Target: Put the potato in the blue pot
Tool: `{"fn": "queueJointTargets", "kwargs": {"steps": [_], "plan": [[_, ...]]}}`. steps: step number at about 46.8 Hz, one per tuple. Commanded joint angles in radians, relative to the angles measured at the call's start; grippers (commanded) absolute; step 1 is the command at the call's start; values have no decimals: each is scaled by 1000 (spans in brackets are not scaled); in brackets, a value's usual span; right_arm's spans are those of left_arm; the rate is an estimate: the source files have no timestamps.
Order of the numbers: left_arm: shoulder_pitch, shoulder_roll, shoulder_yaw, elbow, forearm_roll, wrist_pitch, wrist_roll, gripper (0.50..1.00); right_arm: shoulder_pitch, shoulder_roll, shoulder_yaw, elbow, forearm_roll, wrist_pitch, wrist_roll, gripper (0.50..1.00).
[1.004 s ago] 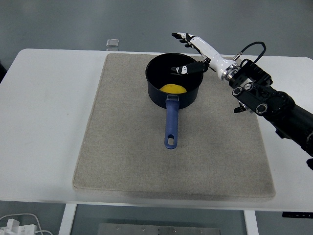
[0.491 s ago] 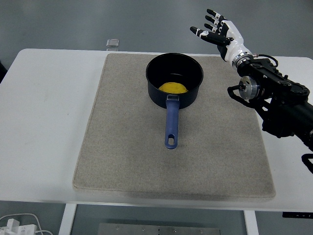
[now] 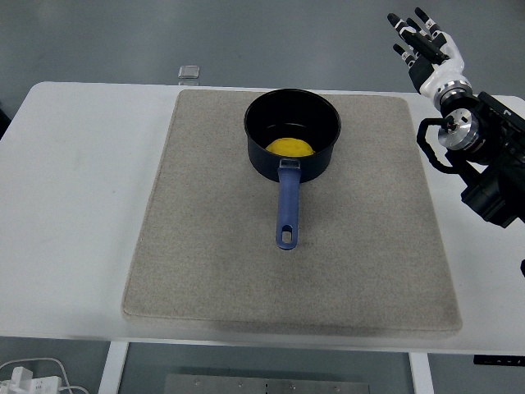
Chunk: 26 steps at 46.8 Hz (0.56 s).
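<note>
A dark blue pot with a long blue handle stands on the far middle of the grey mat. A yellow potato lies inside it on the pot's floor. My right hand is raised at the upper right, well clear of the pot, with its fingers spread and nothing held. Behind it the black right arm runs down along the right edge. The left arm does not show.
The mat covers most of the white table. A small grey square object lies at the table's far edge, left of the pot. White cables show below the table at the bottom left.
My right hand has drawn back from over the pot, moving right and upward to the picture's upper right corner. The potato stays in the pot, which has not moved.
</note>
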Motion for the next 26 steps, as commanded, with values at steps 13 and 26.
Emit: {"fn": "queueJointTargets", "kwargs": {"steps": [13, 26], "plan": [[0, 0, 0, 1, 0, 0, 0, 999, -42, -42, 28, 0, 3, 3, 12, 924], [8, 0, 0, -2, 1, 0, 0, 999, -69, -55, 30, 0, 5, 13, 14, 924]]}}
